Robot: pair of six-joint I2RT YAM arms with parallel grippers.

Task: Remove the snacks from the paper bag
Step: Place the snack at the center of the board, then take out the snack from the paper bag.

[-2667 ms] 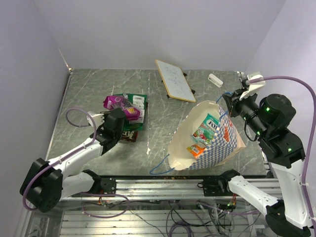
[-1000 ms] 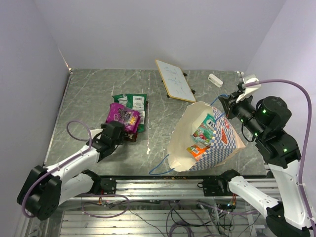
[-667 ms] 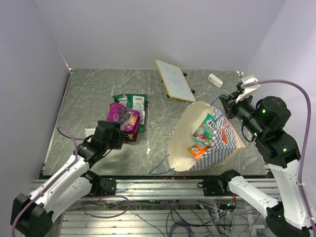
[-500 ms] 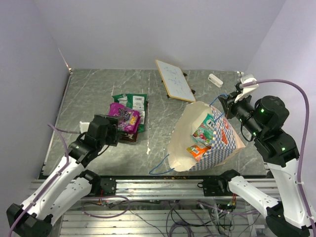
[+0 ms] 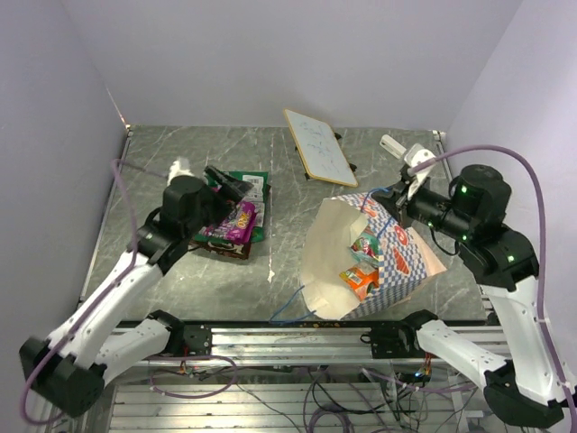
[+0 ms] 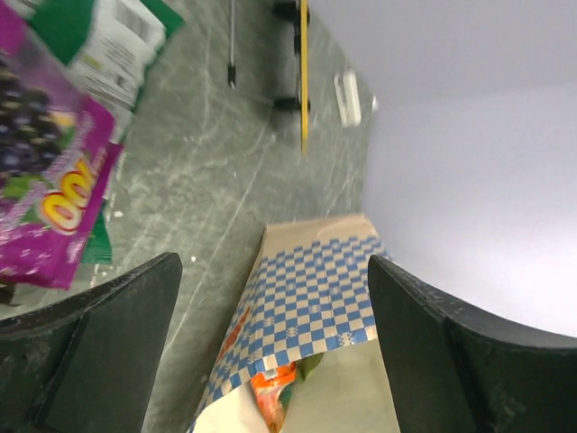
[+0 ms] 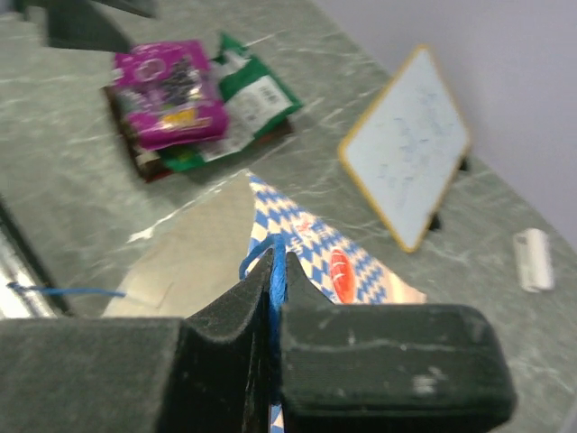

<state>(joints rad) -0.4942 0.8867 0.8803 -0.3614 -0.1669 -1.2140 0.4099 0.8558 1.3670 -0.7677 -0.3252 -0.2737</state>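
Note:
The paper bag [image 5: 407,263] lies tilted at the right, its mouth facing left and its cream inside showing. My right gripper [image 5: 397,200] is shut on its blue cord handle [image 7: 278,257] and holds the top edge up. Inside the bag lie snacks: a green-red packet [image 5: 368,245] and an orange one [image 5: 358,280], the orange one also showing in the mouth [image 6: 270,397]. On the table at the left lie a magenta packet [image 5: 232,221] and a green packet [image 5: 250,184]. My left gripper [image 5: 227,183] hovers open over that pile, pointing towards the bag [image 6: 315,298], with nothing between its fingers [image 6: 99,352].
A white board [image 5: 320,146] with a yellow rim stands propped at the back centre. A small white object [image 5: 392,144] lies at the back right. The bag's other blue cord handle [image 5: 288,305] trails on the table near the front rail. A dark packet [image 5: 233,250] lies under the pile.
My left arm has risen from in front of the pile and swung up and right over it, jaws wide. The right gripper has shifted left, and the bag's top has moved with it.

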